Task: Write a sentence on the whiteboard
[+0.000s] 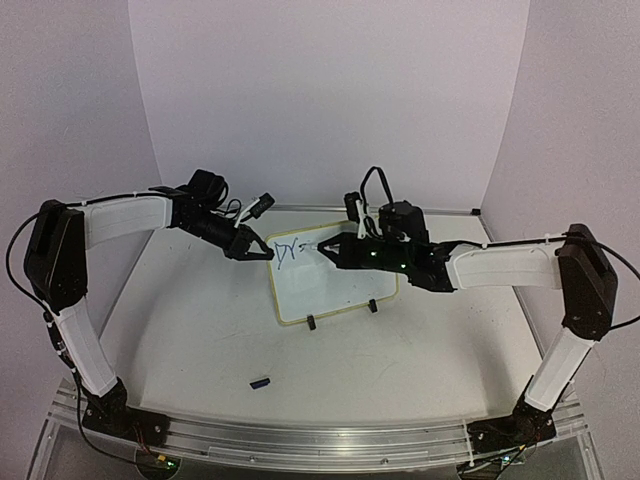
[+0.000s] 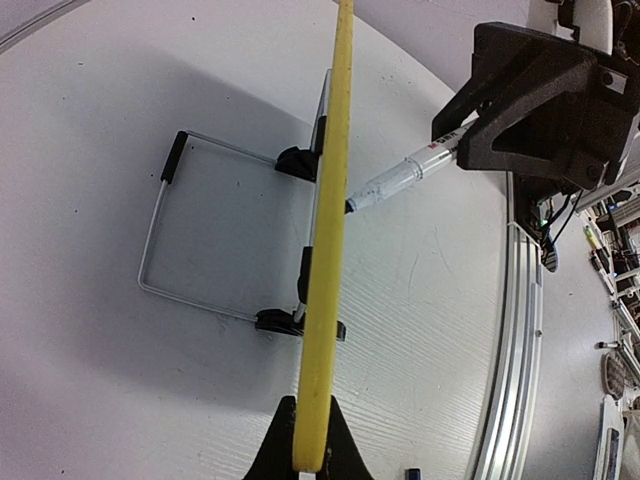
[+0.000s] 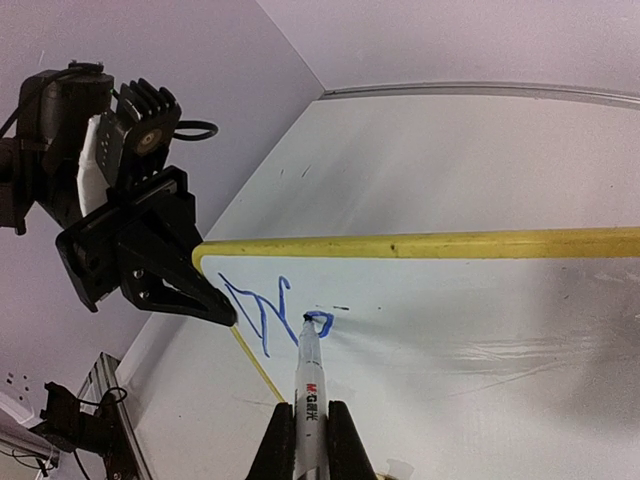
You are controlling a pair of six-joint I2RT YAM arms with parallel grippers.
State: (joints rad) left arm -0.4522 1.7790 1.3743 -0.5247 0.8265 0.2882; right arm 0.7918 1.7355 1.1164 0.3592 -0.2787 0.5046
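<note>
The whiteboard (image 1: 335,285) stands tilted on its black clip feet at mid-table, its yellow frame (image 2: 335,200) seen edge-on in the left wrist view. My left gripper (image 2: 310,408) is shut on the board's upper left corner (image 1: 268,245). My right gripper (image 3: 307,420) is shut on a marker (image 3: 309,375), and the marker's tip touches the white surface (image 3: 470,340). Of the sentence, only a few blue strokes (image 3: 262,312) show near that corner, with a small blue loop at the marker tip. In the top view the right gripper (image 1: 338,248) hovers over the board's upper left part.
A small dark blue cap (image 1: 261,382) lies on the table in front of the board. A wire stand (image 2: 165,235) props the board from behind. An aluminium rail (image 1: 320,437) runs along the near edge, and purple walls close in the back and sides.
</note>
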